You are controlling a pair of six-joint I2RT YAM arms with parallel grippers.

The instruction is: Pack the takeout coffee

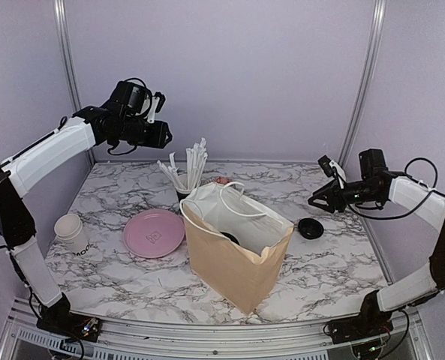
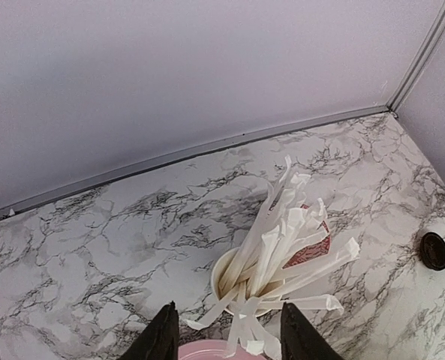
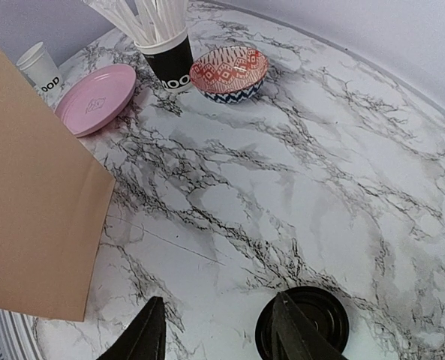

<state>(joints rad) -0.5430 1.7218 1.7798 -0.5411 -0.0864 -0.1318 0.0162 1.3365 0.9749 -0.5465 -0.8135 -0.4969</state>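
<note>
Takeout coffee [image 1: 230,238] looks packed already: only a round dark lid shows, deep inside the open brown paper bag [image 1: 241,268], the cup itself hidden. Left gripper [image 2: 230,307] hangs high over the black cup of white wrapped straws [image 3: 168,60], jaws apart, empty; right gripper [image 3: 219,298], likewise parted and empty, hovers by a loose black plastic lid [image 3: 302,324]. Next, I'd guess, a straw: descend straight, pinch just one.
</note>
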